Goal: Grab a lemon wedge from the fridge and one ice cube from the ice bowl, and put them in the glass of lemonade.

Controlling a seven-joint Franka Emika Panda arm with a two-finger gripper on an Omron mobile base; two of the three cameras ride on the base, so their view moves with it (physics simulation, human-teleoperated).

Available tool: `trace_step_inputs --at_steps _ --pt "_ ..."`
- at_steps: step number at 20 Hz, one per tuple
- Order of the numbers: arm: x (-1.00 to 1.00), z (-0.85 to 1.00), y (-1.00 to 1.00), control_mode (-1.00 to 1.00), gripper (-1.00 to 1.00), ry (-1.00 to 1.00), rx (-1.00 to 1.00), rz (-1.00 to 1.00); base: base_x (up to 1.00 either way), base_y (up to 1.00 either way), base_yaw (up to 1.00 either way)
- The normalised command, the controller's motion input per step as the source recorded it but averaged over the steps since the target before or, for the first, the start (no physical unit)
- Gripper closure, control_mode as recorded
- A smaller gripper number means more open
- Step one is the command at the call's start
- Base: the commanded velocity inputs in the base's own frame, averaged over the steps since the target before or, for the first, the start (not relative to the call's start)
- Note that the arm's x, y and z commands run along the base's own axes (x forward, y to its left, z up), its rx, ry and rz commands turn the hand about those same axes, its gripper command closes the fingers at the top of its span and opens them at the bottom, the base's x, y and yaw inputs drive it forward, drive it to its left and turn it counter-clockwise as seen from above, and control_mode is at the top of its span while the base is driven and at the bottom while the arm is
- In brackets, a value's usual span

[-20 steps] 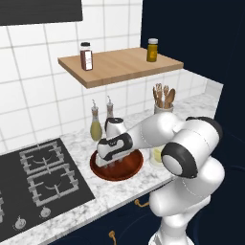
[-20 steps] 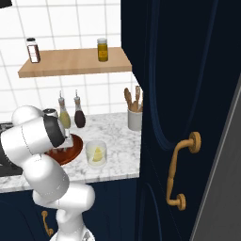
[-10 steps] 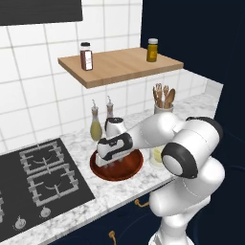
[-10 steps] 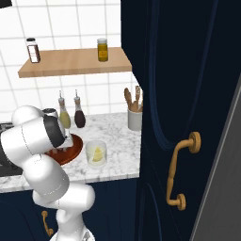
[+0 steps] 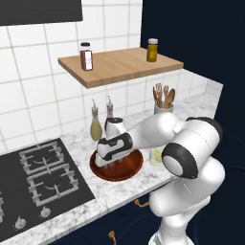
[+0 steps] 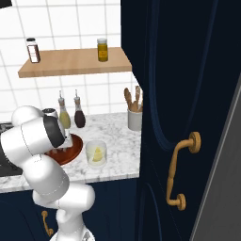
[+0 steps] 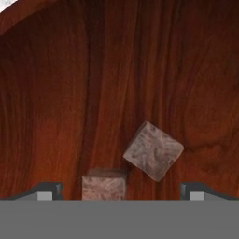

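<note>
From the left base view, the gripper (image 5: 109,165) reaches down into the ice bowl (image 5: 130,171), which sits on the marble counter (image 5: 119,191) just at 3 o'clock of the black hob (image 5: 43,174); the hand's white body covers much of the bowl, and the finger tips are too hidden there to judge their spread. Two slim bottles (image 5: 96,125) stand at 12 o'clock of the bowl against the tiled wall, and the grey cup of wooden utensils (image 5: 163,107) stands at about 2 o'clock. From the right base view, the glass of lemonade (image 6: 96,153) stands on the counter just at 3 o'clock of the bowl, apart from it, with a lemon wedge (image 6: 97,154) showing yellow inside it; the arm's elbow hides the hand. In the hand view, the fingers (image 7: 46,190) stand spread wide, one tip at each lower corner, holding nothing and touching no cube. Between them, on the bowl's wooden floor, one ice cube (image 7: 153,151) lies turned corner-up a little at 1 o'clock of centre-bottom, and a second cube (image 7: 103,186) lies just at its 8 o'clock, nearer the left tip, the two almost touching.
</note>
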Motion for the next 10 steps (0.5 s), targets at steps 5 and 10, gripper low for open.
trace_step_inputs --at_steps 5,10 --pt "-0.08 -0.15 0.00 -1.00 -1.00 0.00 0.00 0.00 0.00 0.00 0.00" --pt "0.00 0.00 0.00 -1.00 -1.00 0.00 0.00 0.00 0.00 0.00 0.00"
